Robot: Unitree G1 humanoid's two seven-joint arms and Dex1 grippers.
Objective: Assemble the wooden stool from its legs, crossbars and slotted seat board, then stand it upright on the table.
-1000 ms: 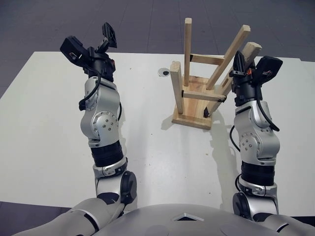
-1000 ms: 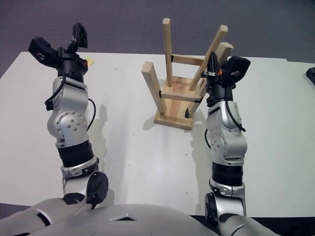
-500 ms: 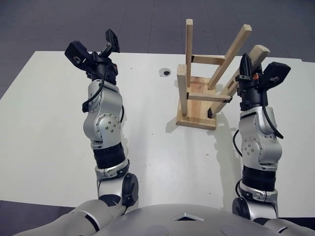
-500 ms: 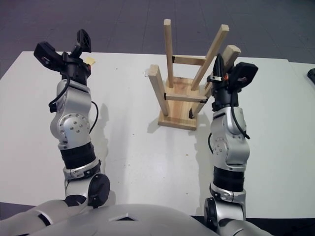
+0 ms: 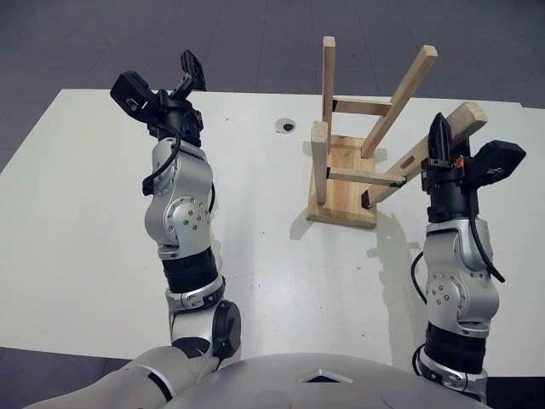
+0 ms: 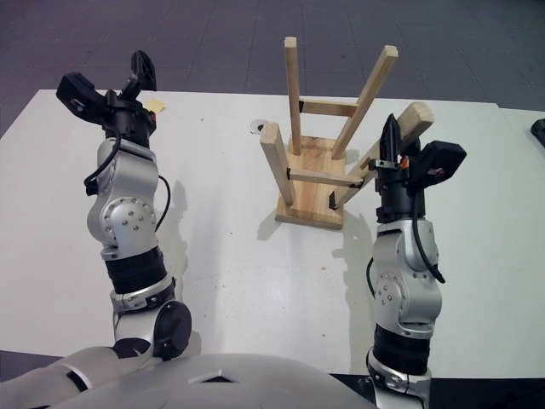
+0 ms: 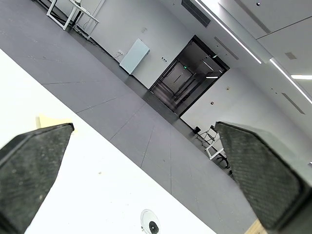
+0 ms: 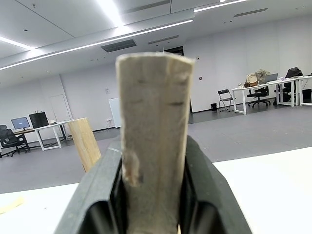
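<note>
While the right fingers (image 5: pixel 439 128) clamp tight on one leg (image 8: pixel 152 122) of the stool (image 5: pixel 362 145), it sits upside down and tilted, legs in the air. Its seat board (image 5: pixel 344 183) is down on the bench (image 5: pixel 85 213), below and to the left of those fingers. Left fingers (image 5: pixel 191 68) are spread wide, holding nothing, raised over the bench well apart from the stool.

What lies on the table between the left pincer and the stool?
Bare white table and one small round fitting in its top, near the stool; the left eye view shows this.
</note>
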